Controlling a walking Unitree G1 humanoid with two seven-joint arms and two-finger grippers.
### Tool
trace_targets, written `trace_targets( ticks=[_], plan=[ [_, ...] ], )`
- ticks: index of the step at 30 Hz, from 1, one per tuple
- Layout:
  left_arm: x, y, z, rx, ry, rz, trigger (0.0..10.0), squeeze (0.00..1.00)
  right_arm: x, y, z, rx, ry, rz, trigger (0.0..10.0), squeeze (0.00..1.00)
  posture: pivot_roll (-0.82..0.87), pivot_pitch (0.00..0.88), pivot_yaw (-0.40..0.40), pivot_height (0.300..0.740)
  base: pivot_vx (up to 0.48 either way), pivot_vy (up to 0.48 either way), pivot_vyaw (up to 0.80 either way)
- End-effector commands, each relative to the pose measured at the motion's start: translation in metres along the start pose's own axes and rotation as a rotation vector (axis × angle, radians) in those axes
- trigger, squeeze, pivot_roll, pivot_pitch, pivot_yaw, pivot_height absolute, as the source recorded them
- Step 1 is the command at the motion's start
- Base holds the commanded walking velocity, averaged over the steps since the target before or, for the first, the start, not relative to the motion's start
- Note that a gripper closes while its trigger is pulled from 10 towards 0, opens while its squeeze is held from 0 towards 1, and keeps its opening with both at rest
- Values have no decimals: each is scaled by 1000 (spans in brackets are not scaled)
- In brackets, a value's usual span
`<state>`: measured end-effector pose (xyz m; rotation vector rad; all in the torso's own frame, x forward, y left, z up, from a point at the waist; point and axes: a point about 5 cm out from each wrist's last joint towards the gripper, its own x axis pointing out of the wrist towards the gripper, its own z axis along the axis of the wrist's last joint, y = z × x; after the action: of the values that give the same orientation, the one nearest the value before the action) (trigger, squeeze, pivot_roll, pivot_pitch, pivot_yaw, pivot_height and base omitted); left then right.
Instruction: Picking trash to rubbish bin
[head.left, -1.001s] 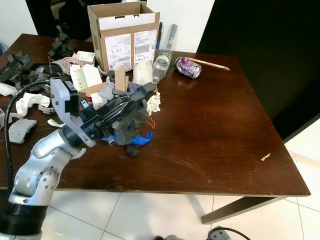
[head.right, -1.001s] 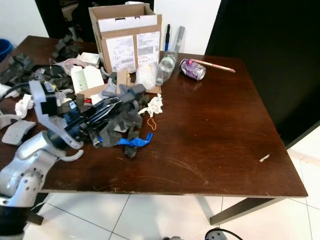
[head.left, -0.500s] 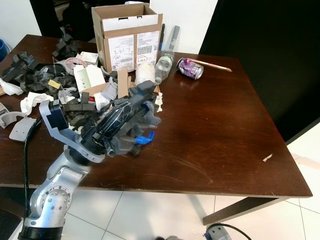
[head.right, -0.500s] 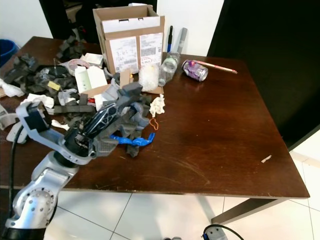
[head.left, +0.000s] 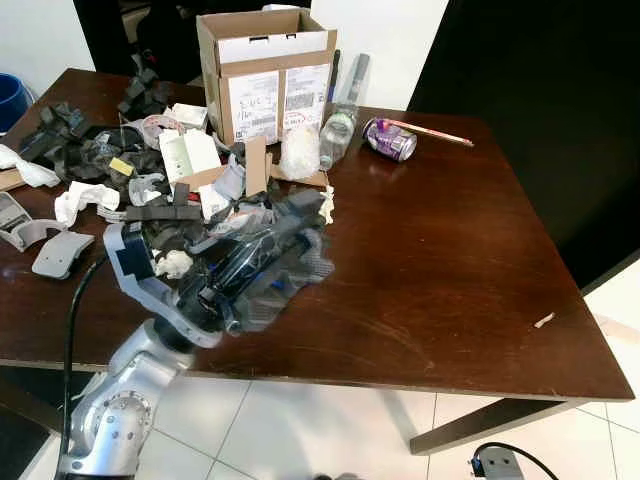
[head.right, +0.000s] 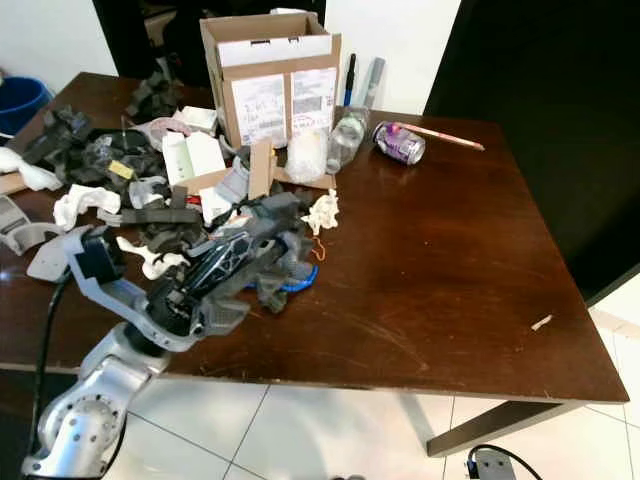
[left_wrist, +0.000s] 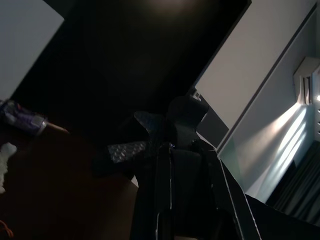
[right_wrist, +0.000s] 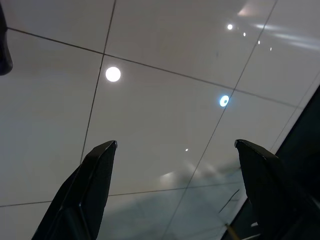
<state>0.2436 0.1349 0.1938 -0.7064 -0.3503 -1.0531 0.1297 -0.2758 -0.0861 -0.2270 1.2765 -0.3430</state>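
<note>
My left gripper (head.left: 296, 228) is shut on a dark grey piece of foam (head.left: 300, 262), held up over the near left part of the brown table (head.left: 450, 260). In the left wrist view the black fingers (left_wrist: 167, 170) close on the foam (left_wrist: 182, 112). Below it a blue scrap (head.right: 297, 283) lies on the table, with crumpled white paper (head.right: 323, 211) beside it. More dark foam trash (head.left: 75, 145) is heaped at the far left. My right gripper (right_wrist: 175, 145) hangs open over pale floor tiles.
A cardboard box (head.left: 265, 70) stands at the back with a plastic bottle (head.left: 336, 128) and a purple can (head.left: 390, 138) to its right. A blue container (head.right: 25, 100) stands beyond the table's left corner. A small white scrap (head.left: 545, 320) lies near the right edge.
My left gripper still holds the grey foam up over about the same spot. The whole view has shifted as the camera moved.
</note>
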Motion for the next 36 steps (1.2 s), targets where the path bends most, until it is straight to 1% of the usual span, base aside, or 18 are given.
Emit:
trace_targets(
  ticks=[1,3,8,12,14,19,23,27,30,36],
  plan=[
    [-1,-1,-10,-30,29,2,10000,0,1,-7,-9,25,29,-17,10000,0,213,119,-92,740,0,0,0],
    [-1,-1,-13,-36,44,0,10000,0,1,-8,-10,33,30,-9,10000,0,214,116,-92,740,0,0,-613],
    [-1,-2,-24,-49,95,-17,10000,0,0,2,-11,13,25,34,10000,0,216,107,-95,740,0,0,-771],
    [0,-1,-26,-48,99,-16,10000,0,0,5,-10,11,21,41,10000,0,215,103,-94,740,0,0,-773],
    [-1,3,-28,-27,115,9,10000,0,0,8,-9,6,16,50,10000,0,216,101,-94,740,0,0,-772],
    [-1,7,-26,3,114,34,10000,0,0,11,-8,-3,14,59,10000,0,216,104,-94,740,0,0,-775],
    [-3,21,-29,96,142,142,10000,0,-1,14,-11,-18,19,72,10000,0,218,109,-93,740,0,0,-773],
    [-3,22,-29,105,139,160,10000,0,-1,15,-11,-20,21,74,10000,0,218,110,-95,740,0,0,-775],
    [2,25,-27,151,129,187,10000,0,-1,16,-13,-24,23,77,10000,0,216,117,-95,740,0,0,-769],
    [6,25,-26,156,106,185,10000,0,-1,17,-13,-27,22,79,10000,0,215,118,-94,740,0,0,-770]
  ],
)
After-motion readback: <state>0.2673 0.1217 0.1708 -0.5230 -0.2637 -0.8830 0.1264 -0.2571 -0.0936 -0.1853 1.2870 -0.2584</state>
